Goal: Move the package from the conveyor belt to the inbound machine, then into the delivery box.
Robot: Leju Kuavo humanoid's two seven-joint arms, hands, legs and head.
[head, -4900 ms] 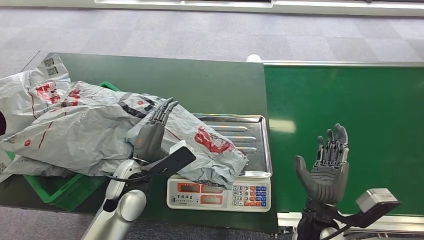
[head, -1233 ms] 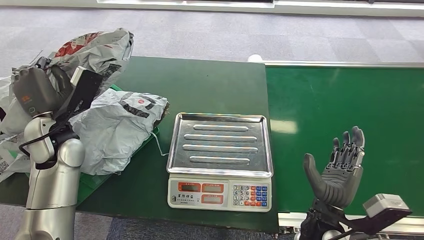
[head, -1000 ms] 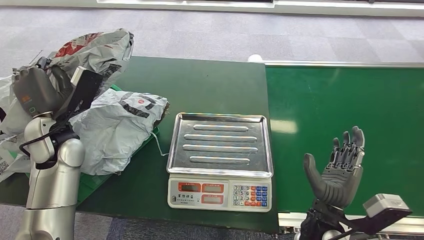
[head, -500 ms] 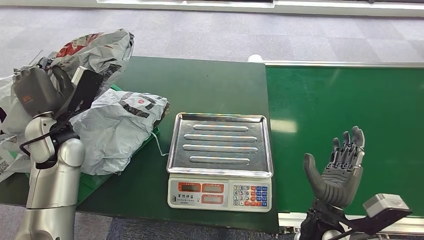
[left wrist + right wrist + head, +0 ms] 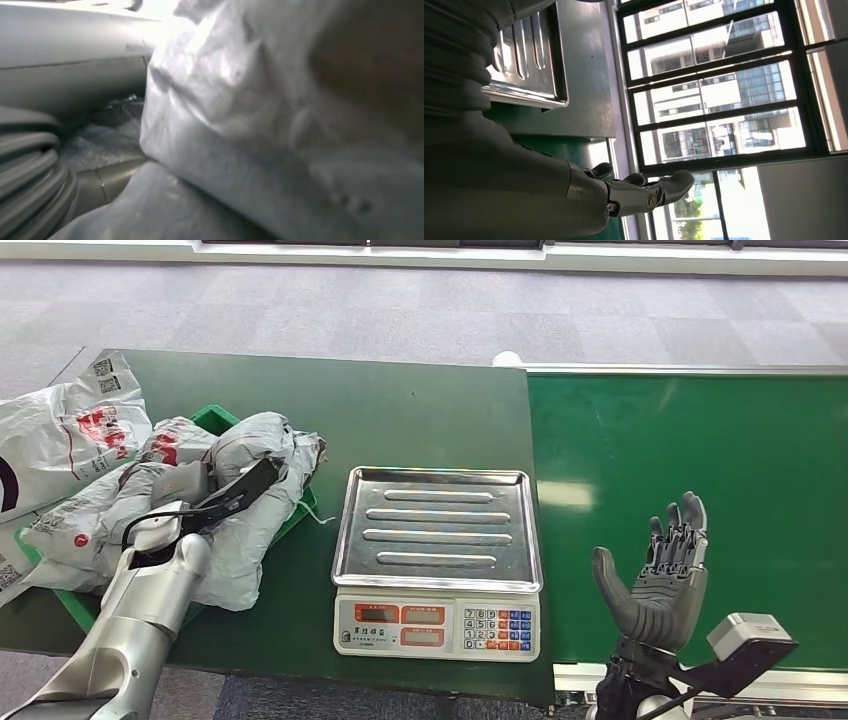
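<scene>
Packages of crumpled grey plastic with red and black print, at least two, lie heaped in the green delivery box (image 5: 215, 420) on the counter (image 5: 400, 410). Left hand (image 5: 190, 483) rests among them on one package (image 5: 250, 455), its fingers hidden, so I cannot tell their grasp. Right hand (image 5: 655, 580) hovers released, spread.

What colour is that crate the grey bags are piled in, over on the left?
Green. The crate shows best in the head view, its rim peeking out around the bags.
</scene>
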